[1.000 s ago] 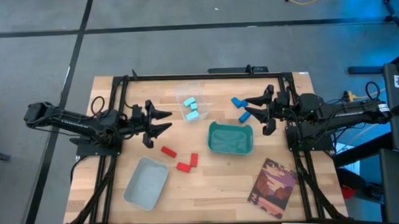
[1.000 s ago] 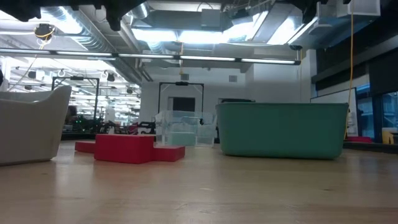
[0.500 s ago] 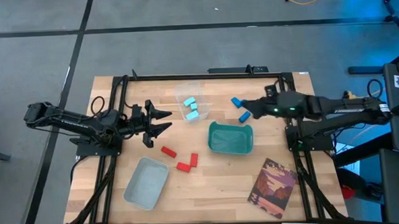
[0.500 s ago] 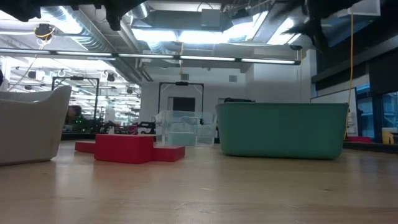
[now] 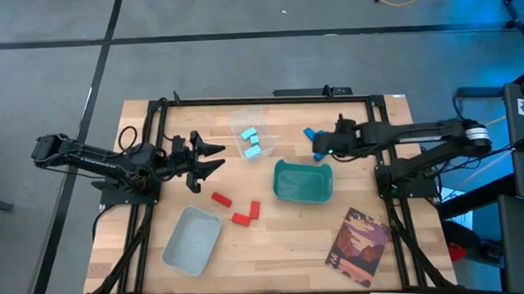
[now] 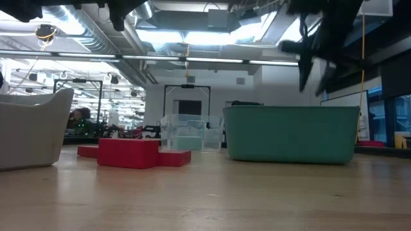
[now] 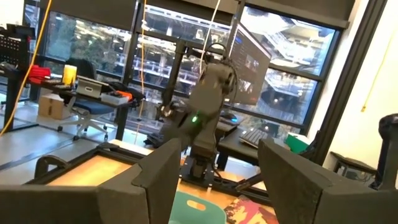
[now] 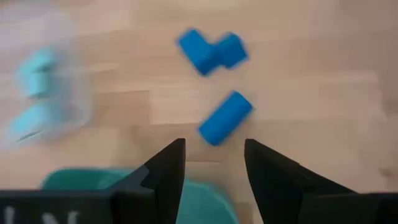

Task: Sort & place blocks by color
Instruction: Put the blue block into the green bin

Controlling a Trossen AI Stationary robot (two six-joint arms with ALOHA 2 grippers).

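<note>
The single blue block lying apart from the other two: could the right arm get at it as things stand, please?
Probably yes: the right gripper hangs over the blue block with fingers open, and only bare table shows around it; the teal bin sits to one side.

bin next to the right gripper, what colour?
Teal bin, clearest in the high view.

Even overhead light leaves the desk [image 5: 275, 244] bright with faint shadows, ceiling strips [image 6: 212, 37] glare in the low view, and beyond the right gripper's fingers [image 8: 165, 171] the cyan blocks [image 8: 34, 93] smear into motion blur.
</note>
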